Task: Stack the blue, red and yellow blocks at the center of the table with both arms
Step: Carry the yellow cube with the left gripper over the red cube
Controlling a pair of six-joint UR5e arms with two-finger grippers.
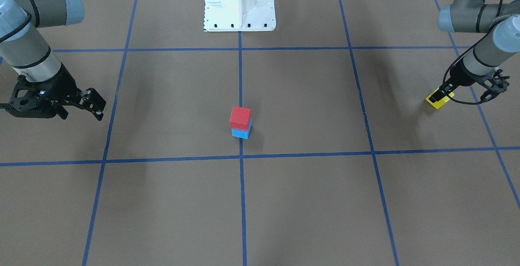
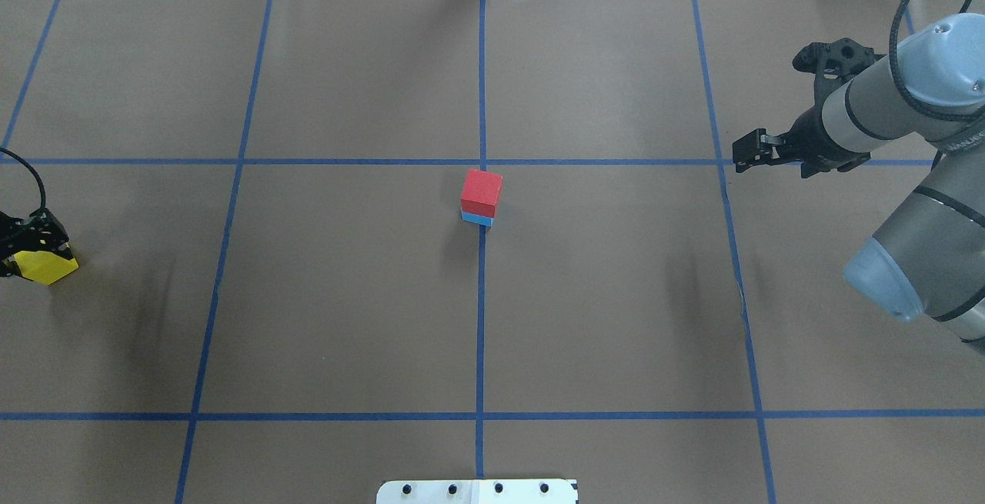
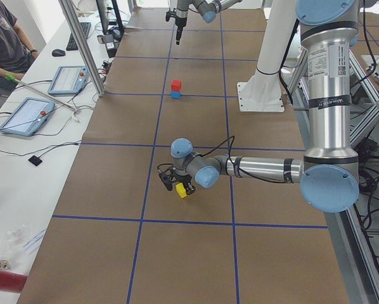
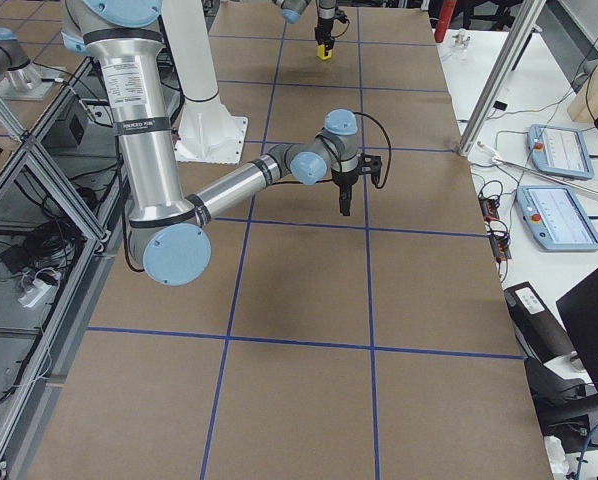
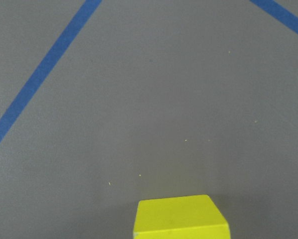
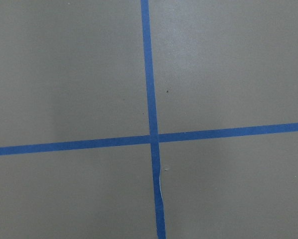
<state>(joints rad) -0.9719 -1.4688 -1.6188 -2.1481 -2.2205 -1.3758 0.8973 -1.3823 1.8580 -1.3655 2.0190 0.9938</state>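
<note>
Overhead exterior: red block [image 2: 481, 191] sits on blue block [image 2: 476, 218] at the centre of the table [image 2: 346, 296]. The stack's axis is vertical, its faces turned slightly off the tape grid [image 2: 482, 104]. At 9 o'clock, left gripper [image 2: 29, 256] is closing on yellow block [image 2: 45, 268]. At 2 o'clock, right gripper [image 2: 745, 156] has its jaws wide open and empty. Left wrist-mounted: the yellow cube shows no long axis.
</note>
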